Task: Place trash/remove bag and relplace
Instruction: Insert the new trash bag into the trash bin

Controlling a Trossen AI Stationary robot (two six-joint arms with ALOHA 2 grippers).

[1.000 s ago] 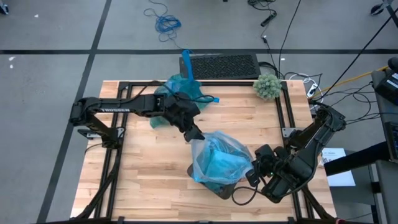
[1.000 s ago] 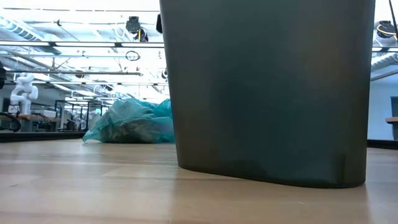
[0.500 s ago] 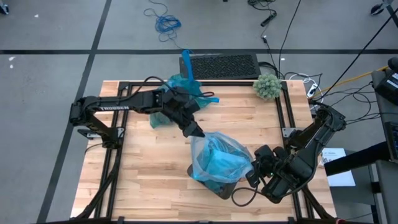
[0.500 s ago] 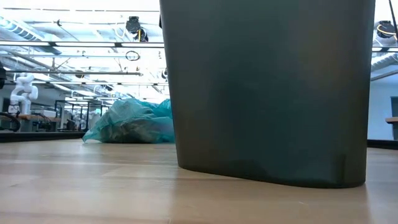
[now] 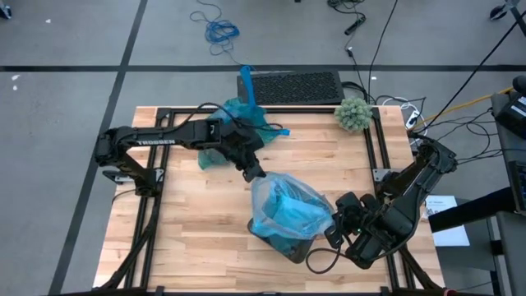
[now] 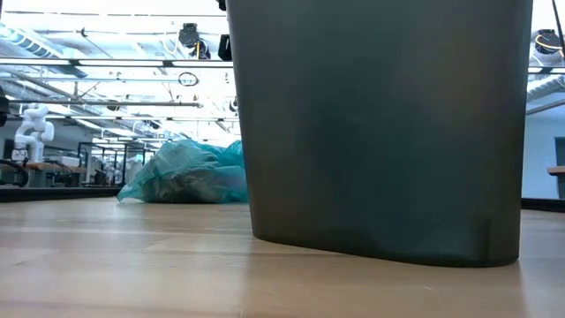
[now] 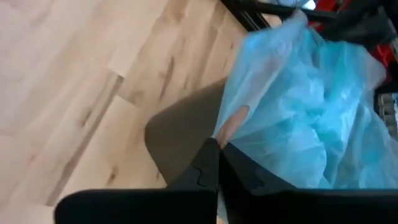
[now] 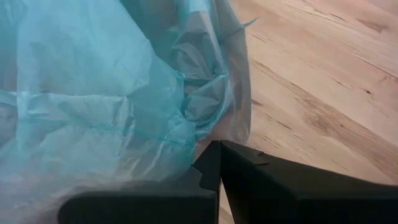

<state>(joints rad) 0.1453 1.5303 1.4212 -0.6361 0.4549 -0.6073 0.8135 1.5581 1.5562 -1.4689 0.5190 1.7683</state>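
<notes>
A dark bin (image 5: 289,245) stands on the table's near right part and fills the low view (image 6: 380,132). A thin translucent blue bag (image 5: 288,207) lies bunched over its mouth. My left gripper (image 5: 256,173) is shut on the bag's far-left edge. My right gripper (image 5: 335,222) is shut at the bag's right side. A second, filled teal bag (image 5: 237,122) rests on the table at the far middle (image 6: 185,172). The trash itself shows darkly through its film. My left gripper pinches the blue bag's rim (image 7: 235,122) between its two shut fingers, just outside the bin's dark wall (image 7: 180,134). It slants down from the table's far left. The film above the fingers is bunched and slack; the number of layers does not show. My right gripper is shut on a gathered fold of the blue bag (image 8: 208,109) at the side toward the table's right edge. It comes at the fold from the near right. The plastic bulges loosely beyond the fingertips. The finger bodies hide the exact place of contact.
A fuzzy grey-green ball (image 5: 354,113) sits at the far right corner, and a dark keyboard-like mat (image 5: 296,85) lies beyond the far edge. Black frame rails (image 5: 380,148) run along the table's sides. Bare wood (image 5: 185,230) lies at the near left.
My left gripper has moved a little toward the far edge at the bag's rim and has shut on it, its fingertips now together. The bag's far-left edge is drawn slightly up toward the fingers. The bin and my right gripper have kept still.
</notes>
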